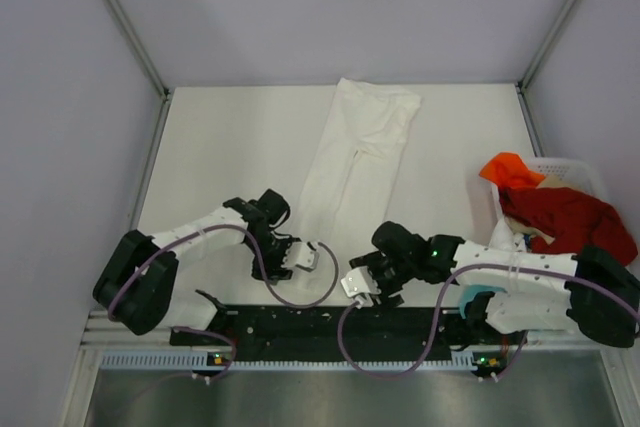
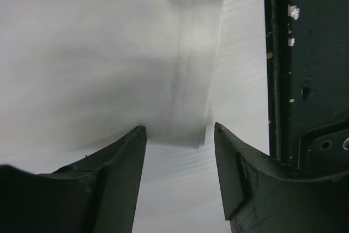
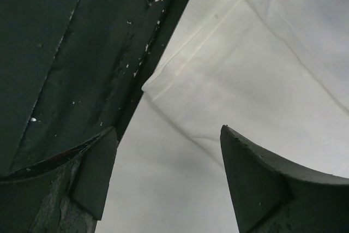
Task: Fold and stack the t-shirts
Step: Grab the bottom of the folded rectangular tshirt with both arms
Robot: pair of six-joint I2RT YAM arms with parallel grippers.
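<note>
A white lattice basket [image 1: 568, 163] stands at the right edge of the white table [image 1: 220, 152].

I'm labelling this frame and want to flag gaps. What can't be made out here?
Top view: the white garment's near hem, hidden behind both arms.
Top view: how many pieces lie in the basket; red cloth and orange cloth are heaped together, and the right arm covers the near side.
Wrist views: whether the open left pincer or the open right pincer touches the garment; height unclear.
</note>
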